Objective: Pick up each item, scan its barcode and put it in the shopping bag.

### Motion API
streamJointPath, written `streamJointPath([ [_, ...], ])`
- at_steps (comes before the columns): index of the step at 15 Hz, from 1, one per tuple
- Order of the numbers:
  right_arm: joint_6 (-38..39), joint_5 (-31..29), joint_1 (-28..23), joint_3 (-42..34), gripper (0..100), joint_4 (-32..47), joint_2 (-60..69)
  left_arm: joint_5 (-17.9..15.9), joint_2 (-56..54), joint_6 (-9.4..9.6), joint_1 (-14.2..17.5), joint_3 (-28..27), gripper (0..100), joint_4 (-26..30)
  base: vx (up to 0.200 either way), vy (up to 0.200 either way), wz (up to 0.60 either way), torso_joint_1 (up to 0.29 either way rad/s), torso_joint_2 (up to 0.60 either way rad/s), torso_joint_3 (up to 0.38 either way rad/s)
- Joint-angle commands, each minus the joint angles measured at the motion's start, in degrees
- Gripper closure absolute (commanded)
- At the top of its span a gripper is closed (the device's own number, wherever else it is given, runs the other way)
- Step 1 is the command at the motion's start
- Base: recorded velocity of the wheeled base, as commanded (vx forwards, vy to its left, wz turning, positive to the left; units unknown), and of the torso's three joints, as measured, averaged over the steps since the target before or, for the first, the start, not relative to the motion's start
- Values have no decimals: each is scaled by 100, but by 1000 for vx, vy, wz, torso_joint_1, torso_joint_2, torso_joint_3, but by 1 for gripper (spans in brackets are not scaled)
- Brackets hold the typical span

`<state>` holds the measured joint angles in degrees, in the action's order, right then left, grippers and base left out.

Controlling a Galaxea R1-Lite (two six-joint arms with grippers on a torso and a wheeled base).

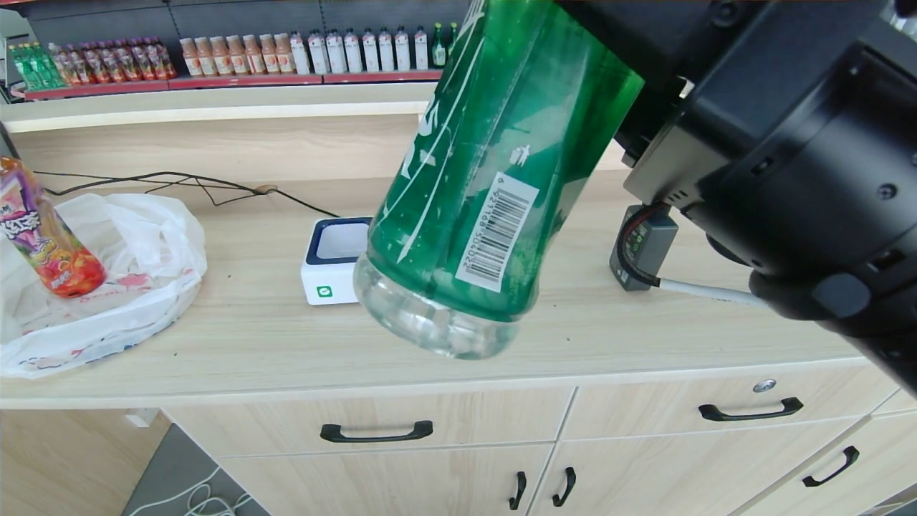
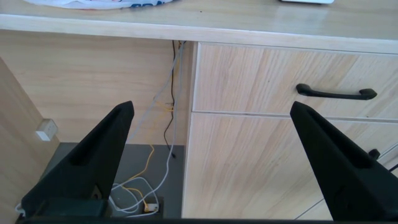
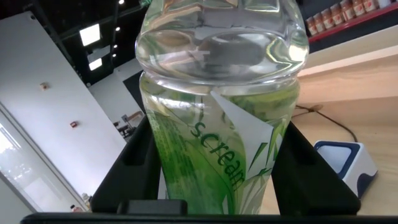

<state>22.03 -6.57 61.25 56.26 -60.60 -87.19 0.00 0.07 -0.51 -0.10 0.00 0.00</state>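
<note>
A green-labelled clear bottle [image 1: 494, 172] hangs tilted in the air above the counter, close to the head camera, base down and its white barcode [image 1: 498, 233] facing the camera. My right gripper [image 3: 214, 171] is shut on the bottle [image 3: 217, 118], a black finger [image 3: 134, 165] on each side. Below and behind the bottle, the white scanner box with a blue rim [image 1: 331, 261] sits on the counter [image 1: 272, 322]. The white shopping bag [image 1: 136, 287] lies at the left with an orange and purple bottle [image 1: 46, 236] in it. My left gripper [image 2: 211, 162] is open and empty, low in front of the cabinet.
A grey handheld device [image 1: 641, 247] with a cable lies right of the bottle. A black cable [image 1: 186, 183] runs along the counter's back. Drawers with black handles [image 1: 376, 432] sit below the counter edge. Bottle-filled shelves [image 1: 236, 57] stand behind.
</note>
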Motion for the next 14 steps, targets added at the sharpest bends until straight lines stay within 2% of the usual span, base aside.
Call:
streamJointPath([
  [1, -58, 7, 1, -54, 100, -13, -26, 0, 1, -2, 1, 0, 0, 0, 0, 0, 0, 0, 0, 0],
  [7, -656, -72, 1, -177, 100, -13, -237, 0, 1, -2, 1, 0, 0, 0, 0, 0, 0, 0, 0, 0],
  [12, -1632, -846, 1, -265, 100, -13, -431, 0, 1, -2, 1, 0, 0, 0, 0, 0, 0, 0, 0, 0],
  [14, -2176, -1584, 1, -810, 100, -66, -387, 0, 1, -2, 1, 0, 0, 0, 0, 0, 0, 0, 0, 0],
])
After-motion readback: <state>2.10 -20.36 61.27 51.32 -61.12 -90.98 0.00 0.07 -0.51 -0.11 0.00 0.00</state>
